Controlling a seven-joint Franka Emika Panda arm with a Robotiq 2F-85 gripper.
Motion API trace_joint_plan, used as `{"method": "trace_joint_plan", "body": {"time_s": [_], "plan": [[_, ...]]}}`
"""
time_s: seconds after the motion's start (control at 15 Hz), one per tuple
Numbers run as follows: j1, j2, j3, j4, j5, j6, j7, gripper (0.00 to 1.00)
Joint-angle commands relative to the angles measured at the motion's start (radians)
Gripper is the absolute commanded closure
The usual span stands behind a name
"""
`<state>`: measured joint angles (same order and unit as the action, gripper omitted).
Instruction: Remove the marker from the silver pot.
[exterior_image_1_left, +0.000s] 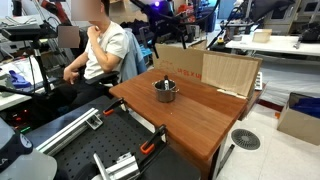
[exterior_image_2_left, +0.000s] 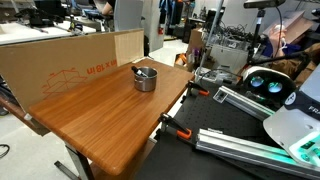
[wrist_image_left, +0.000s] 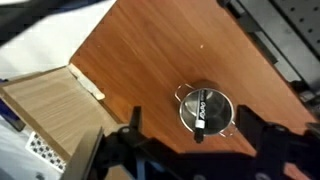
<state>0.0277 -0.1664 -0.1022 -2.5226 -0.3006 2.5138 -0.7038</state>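
Observation:
The silver pot (wrist_image_left: 224, 110) stands on the wooden table (wrist_image_left: 150, 60); it shows in both exterior views (exterior_image_1_left: 165, 92) (exterior_image_2_left: 145, 79) near the table's far part. The marker (wrist_image_left: 202, 110), black with a white label, stands tilted in the pot, and one end sticks out over the rim towards my gripper. My gripper (wrist_image_left: 192, 128) is open and hangs above the pot, with one dark finger on each side of it and well apart. It holds nothing. The gripper is in view in exterior view 1.
A large cardboard box (exterior_image_1_left: 226, 72) (exterior_image_2_left: 60, 58) (wrist_image_left: 48, 105) stands along the table's back edge beside the pot. A person (exterior_image_1_left: 100, 48) sits at one end of the table. Orange clamps (exterior_image_2_left: 181, 131) sit on the black board beside the table. A vent is set in the floor.

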Motion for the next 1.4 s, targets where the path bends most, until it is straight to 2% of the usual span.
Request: {"method": "trace_joint_plan", "body": {"time_s": [0.0, 0.6, 0.73, 1.07, 1.33], "plan": [[-0.008, 0.000, 0.008, 0.001, 0.002, -0.002, -0.002, 0.00], [-0.007, 0.000, 0.009, 0.001, 0.002, -0.003, -0.001, 0.00], [0.005, 0.023, 0.006, -0.007, 0.040, 0.063, -0.014, 0.00], [0.066, 0.108, 0.031, -0.032, 0.224, 0.192, -0.121, 0.00], [0.068, 0.157, 0.072, -0.036, 0.432, 0.229, -0.243, 0.00]]}}
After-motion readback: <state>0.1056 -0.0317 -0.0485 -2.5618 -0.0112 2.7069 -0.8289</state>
